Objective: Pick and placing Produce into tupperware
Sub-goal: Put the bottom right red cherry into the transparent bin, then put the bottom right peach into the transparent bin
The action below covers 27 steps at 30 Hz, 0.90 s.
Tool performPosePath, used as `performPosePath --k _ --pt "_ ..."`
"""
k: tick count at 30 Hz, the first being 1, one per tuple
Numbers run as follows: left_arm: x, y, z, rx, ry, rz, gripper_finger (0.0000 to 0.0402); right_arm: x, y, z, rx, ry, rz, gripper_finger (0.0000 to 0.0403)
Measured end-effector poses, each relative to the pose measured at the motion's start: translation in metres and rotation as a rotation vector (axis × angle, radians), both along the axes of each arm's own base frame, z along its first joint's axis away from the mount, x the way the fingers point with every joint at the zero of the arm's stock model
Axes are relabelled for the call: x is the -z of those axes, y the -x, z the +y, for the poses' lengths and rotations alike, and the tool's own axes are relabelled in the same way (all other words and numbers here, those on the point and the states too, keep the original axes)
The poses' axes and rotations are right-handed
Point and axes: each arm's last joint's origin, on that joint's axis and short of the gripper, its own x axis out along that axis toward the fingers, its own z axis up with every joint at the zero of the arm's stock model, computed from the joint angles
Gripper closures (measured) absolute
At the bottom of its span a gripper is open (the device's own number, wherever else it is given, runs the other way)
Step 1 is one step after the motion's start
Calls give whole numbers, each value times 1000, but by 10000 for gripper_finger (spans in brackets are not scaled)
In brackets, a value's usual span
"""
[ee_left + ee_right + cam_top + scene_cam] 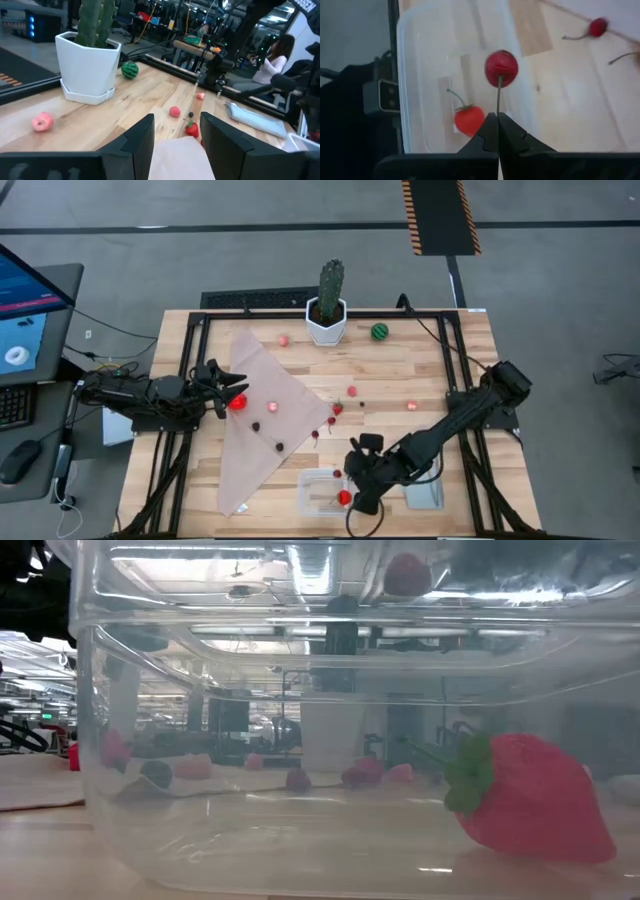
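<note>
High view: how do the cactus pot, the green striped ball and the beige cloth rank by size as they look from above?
1. Beige cloth, by far the largest.
2. Cactus in its white pot.
3. Green striped ball, the smallest.

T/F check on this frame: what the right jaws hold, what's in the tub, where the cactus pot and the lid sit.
1. The right gripper pinches a cherry by its stem. True.
2. The tub is empty. False: a strawberry lies in it.
3. The cactus pot stands on the beige cloth. False: it stands on bare wood, apart from the cloth.
4. The grey-blue lid lies beside the tub. True.
</note>
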Motion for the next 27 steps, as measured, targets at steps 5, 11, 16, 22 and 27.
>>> performPosePath --k 5,11,16,22,27 --pt "0 0 0 0 2 -2 253 10 -4 4 -18 -22 25 385" --pt "-1 0 0 -3 8 -16 253 6 -10 12 -68 -133 -26 376" --pt "-4 0 0 -6 13 -50 253 5 -12 12 -82 -144 -37 363" --pt "-2 0 1 -24 10 -31 253 4 -12 12 -76 -149 -41 352" --pt "-1 0 1 -25 17 -24 253 4 -13 11 -96 -102 -71 351"
